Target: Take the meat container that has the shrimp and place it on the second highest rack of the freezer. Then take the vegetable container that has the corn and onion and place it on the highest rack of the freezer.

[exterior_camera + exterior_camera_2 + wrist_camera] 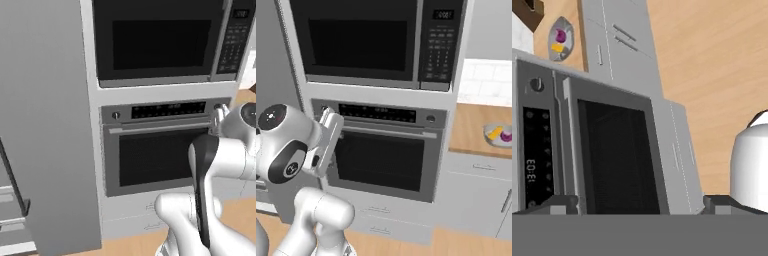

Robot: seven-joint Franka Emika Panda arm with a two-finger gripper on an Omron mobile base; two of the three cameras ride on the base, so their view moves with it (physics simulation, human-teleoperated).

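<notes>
White glossy arm (220, 165) w/ rounded links, dark joint bands, round dark cap, dark fingers (717, 202).

I find no legible wording anywhere except clock digits. The microwave (381, 42) carries a small lit display (443, 15) on its control panel, digits too blurred to read. The wall oven (155, 150) has a dark panel with pale marks (530, 170); in the hand view they are sideways clock digits, roughly 3:03
</notes>
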